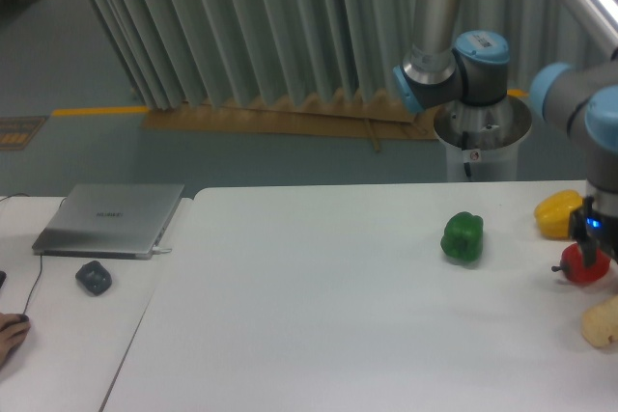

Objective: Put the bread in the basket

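The bread (pixel 601 323) is a pale cream lump on the white table (pixel 328 325) at the far right, cut off by the frame edge. My gripper (pixel 587 256) hangs above and slightly left of it, in front of the red pepper (pixel 579 267), with a blue light glowing on its body. Only a dark part of it shows at the frame edge, so I cannot make out how its fingers stand. No basket is in view.
A yellow pepper (pixel 557 215) lies behind the gripper and a green pepper (pixel 463 236) sits further left. On the left table are a closed laptop (pixel 111 219), a small dark object (pixel 94 278) and a person's hand (pixel 10 330). The arm's base (pixel 480 137) stands behind the table.
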